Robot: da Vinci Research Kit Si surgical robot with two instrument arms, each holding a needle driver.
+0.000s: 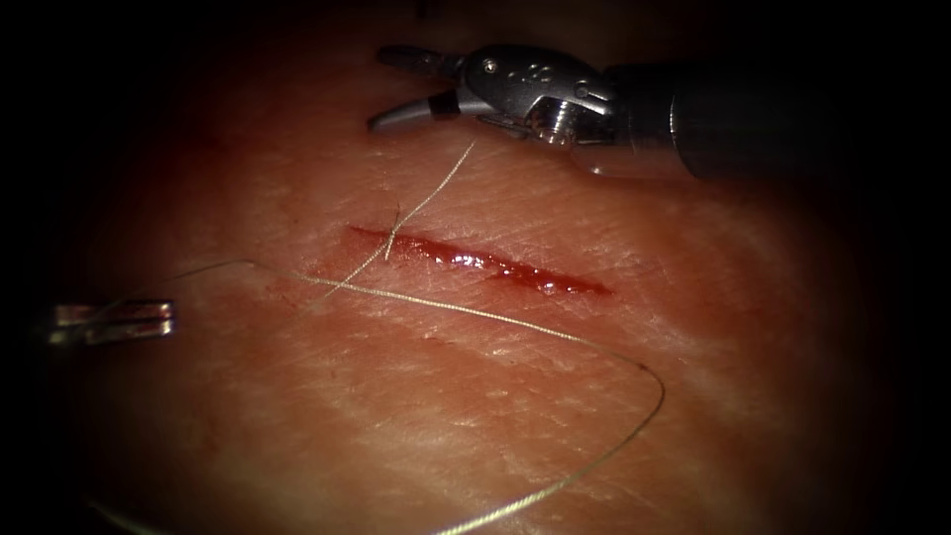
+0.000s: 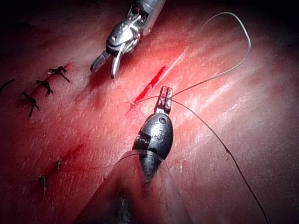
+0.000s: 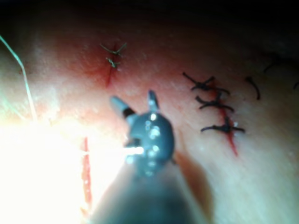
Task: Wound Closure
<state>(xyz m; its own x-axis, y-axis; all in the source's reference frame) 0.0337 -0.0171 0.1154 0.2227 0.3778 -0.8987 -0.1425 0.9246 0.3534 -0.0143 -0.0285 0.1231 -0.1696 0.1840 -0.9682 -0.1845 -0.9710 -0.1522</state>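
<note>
One stitch crossed the left end of the cut (image 1: 475, 260), the rest lay unclosed; the right tool (image 1: 401, 89) was open and empty, the left tool (image 1: 139, 319) closed on the thread (image 1: 495, 319).

thread (image 1: 555, 337) cut off at bottom edge, needle unseen

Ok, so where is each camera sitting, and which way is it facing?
Endoscope view: above and in front of the tissue, facing down at the cut; right arm's hand open, holding nothing; left arm's hand shut on the thread.
Left wrist view: on the left arm, looking along its shaft at its own hand, the right arm's hand beyond.
Right wrist view: on the right arm, looking along its shaft at its own hand, near dark stitches.
Shared: both wrist views show the cut and the dark stitches.
</note>
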